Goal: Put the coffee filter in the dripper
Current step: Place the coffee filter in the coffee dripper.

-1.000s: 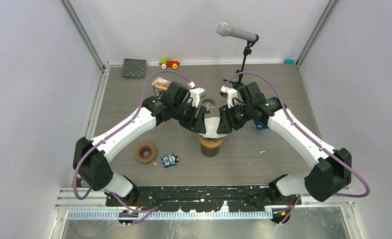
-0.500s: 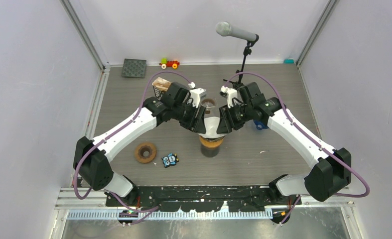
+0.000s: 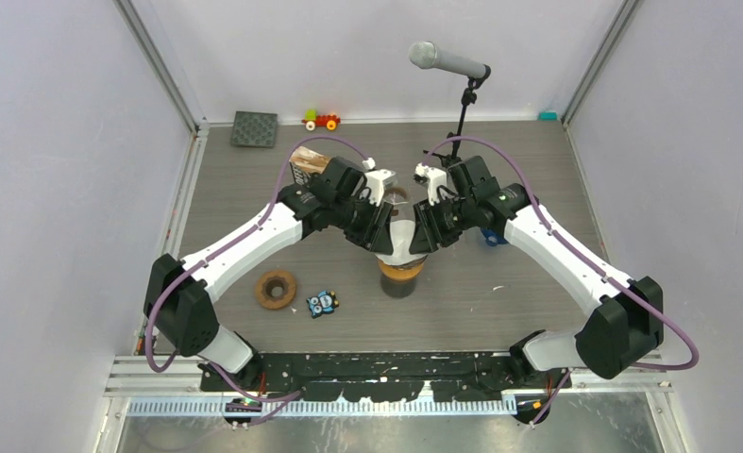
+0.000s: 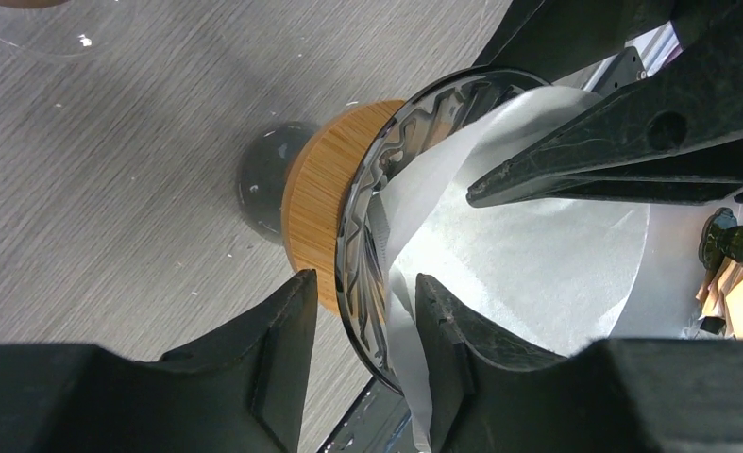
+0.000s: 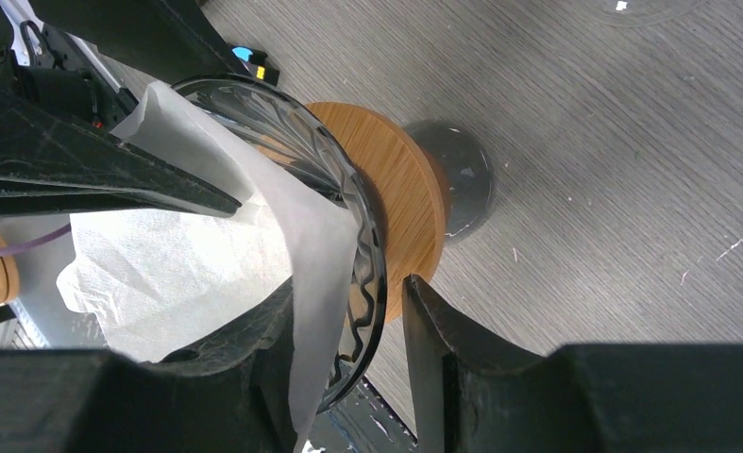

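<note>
The glass dripper [image 3: 400, 272] with a wooden collar stands on a dark base at the table's middle. The white paper coffee filter [image 3: 400, 242] sits inside its cone, with the edges sticking above the rim. My left gripper [image 3: 379, 236] is open and straddles the rim's left side. In the left wrist view [image 4: 363, 340] the filter [image 4: 537, 245] touches the inner finger, and the outer finger is clear of the dripper [image 4: 367, 217]. My right gripper [image 3: 422, 234] is open and straddles the right side. In the right wrist view [image 5: 348, 340] the filter [image 5: 188, 255] lies against its inner finger beside the dripper's rim [image 5: 363, 236].
A microphone [image 3: 447, 61] on a stand rises behind the dripper. A brown tape roll [image 3: 276, 289] and a small blue toy [image 3: 322, 303] lie front left. A black mat [image 3: 255, 128], a toy train [image 3: 321, 120] and a basket [image 3: 303, 162] are at the back left. A blue object [image 3: 493, 236] lies by the right arm.
Both grippers have closed slightly while staying at the dripper's rim. The filter and the dripper have stayed in place.
</note>
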Available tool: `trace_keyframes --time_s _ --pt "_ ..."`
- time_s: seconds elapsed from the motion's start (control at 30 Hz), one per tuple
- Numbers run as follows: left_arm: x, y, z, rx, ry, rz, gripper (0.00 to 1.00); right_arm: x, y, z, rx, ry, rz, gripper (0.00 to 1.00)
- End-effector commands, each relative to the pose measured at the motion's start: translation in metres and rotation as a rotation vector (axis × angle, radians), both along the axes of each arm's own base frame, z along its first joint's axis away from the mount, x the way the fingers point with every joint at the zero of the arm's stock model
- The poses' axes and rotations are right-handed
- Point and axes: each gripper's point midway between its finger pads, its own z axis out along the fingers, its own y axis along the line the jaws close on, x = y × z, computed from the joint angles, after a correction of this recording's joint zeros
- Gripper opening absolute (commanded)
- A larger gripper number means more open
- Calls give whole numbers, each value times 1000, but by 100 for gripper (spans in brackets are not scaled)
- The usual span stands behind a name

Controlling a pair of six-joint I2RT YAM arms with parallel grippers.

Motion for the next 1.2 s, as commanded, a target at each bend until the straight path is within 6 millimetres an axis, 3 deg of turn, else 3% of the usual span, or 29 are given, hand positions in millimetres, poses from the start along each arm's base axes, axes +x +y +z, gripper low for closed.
trace_keyframes --time_s 0.0,0.43,1.17 --pt "5 -8 11 -20 -35 -14 43 7 1 7 -13 -31 -6 43" --pt "5 -9 8 -2 -51 -24 38 10 -3 8 -67 -77 4 41" --pt "9 -7 9 44 -110 -34 48 14 -2 6 -145 -132 35 45"
